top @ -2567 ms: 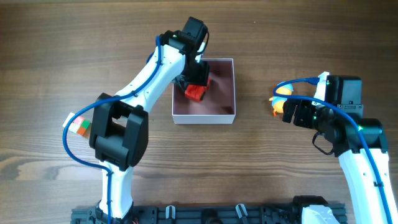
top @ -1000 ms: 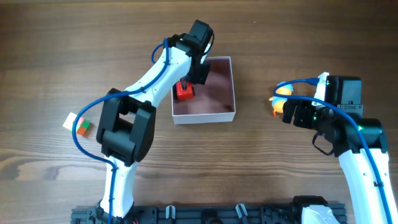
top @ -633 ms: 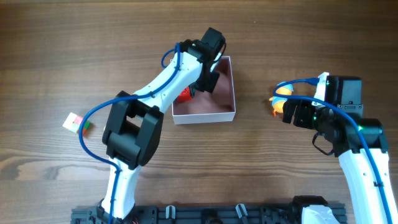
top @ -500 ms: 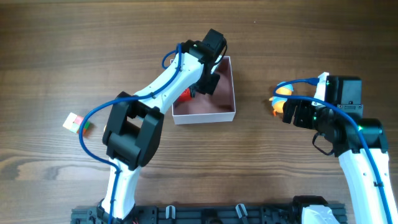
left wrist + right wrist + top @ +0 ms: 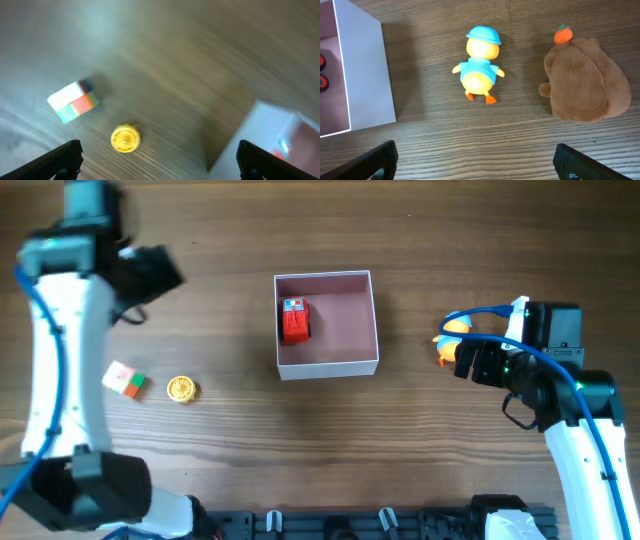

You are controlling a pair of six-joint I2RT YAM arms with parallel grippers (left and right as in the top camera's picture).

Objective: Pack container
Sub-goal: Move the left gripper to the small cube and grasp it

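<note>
Container at table centre with one toy inside; both grippers spread and empty.

The container (image 5: 327,367) sits on the wooden table (image 5: 330,440) between the two arms. A red toy car (image 5: 295,321) lies on its pink floor against the wall on the left arm's side. The left gripper (image 5: 160,162) hangs well apart from the container, fingers wide apart and holding nothing. Under it lie a multicoloured cube (image 5: 74,101) and a yellow disc (image 5: 125,138), near each other but not touching. The right gripper (image 5: 475,160) is likewise spread and empty. A yellow duck figure (image 5: 480,70) with a blue cap lies near the container's outer wall, and a brown plush animal (image 5: 585,85) lies beyond it.
</note>
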